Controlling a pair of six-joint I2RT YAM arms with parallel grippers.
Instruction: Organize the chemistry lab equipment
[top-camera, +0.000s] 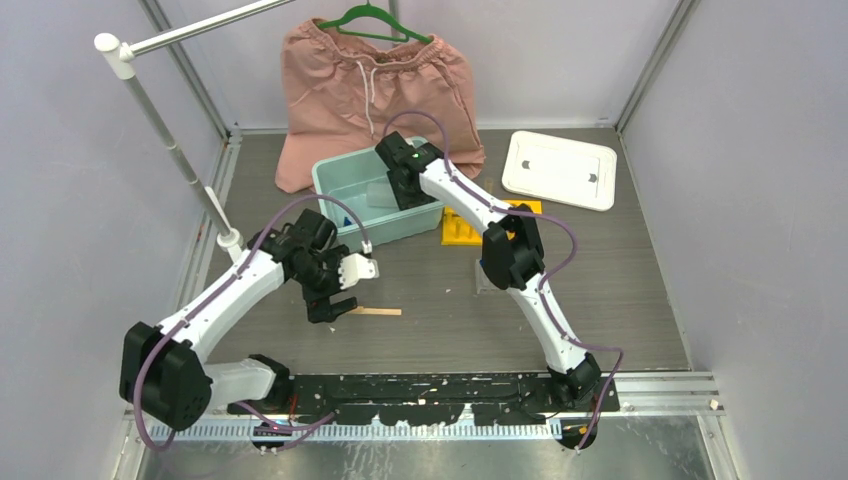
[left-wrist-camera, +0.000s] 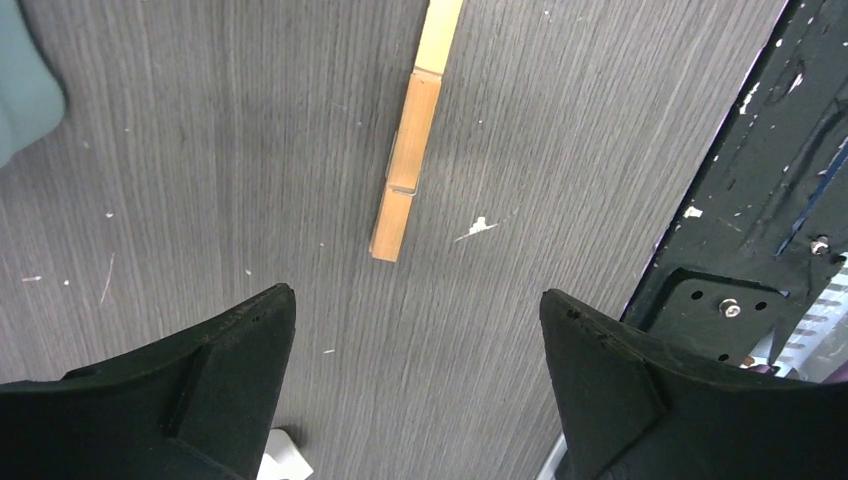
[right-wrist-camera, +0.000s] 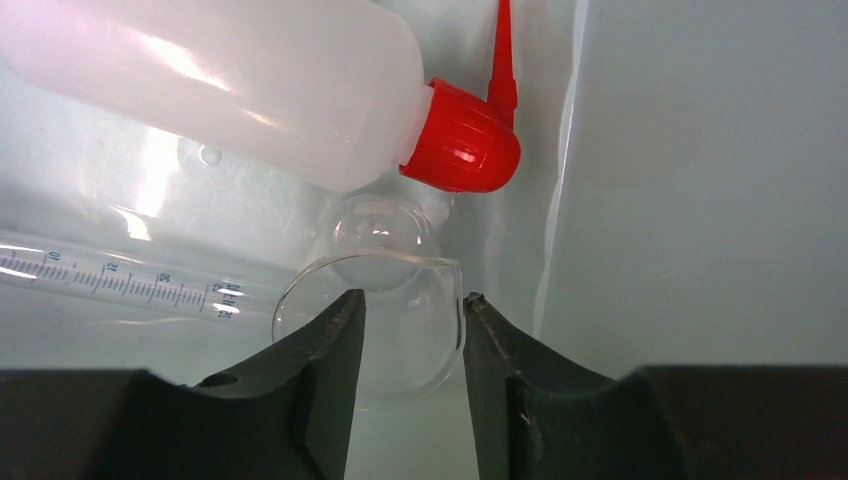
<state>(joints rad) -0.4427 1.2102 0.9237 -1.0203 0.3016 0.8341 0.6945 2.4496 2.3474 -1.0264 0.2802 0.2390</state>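
Hovering over the wooden stick (left-wrist-camera: 408, 150), reaching into the teal bin (top-camera: 340, 175)

The left gripper (left-wrist-camera: 415, 295) is hanging just above the grey table (left-wrist-camera: 200, 200) in the lower left of the overhead view, with its jaws standing wide apart and holding nothing. The wooden stick is lying flat on the table just beyond the fingertips, running toward the top of the left wrist view and touching neither finger.

The right gripper (right-wrist-camera: 412, 297) is reaching down inside the teal bin at the upper middle of the overhead view. Its jaws are standing partly apart, with a gap showing between them. A small clear beaker (right-wrist-camera: 380, 260) is standing upright at the fingertips; whether a finger is touching its rim I cannot tell. A white squeeze bottle (right-wrist-camera: 230, 80) with a red nozzle is lying across the top of the right wrist view, just above the beaker, and a clear marked tube (right-wrist-camera: 120, 275) is lying at middle left.

A yellow rack (top-camera: 460, 230) is sitting just right of the bin.
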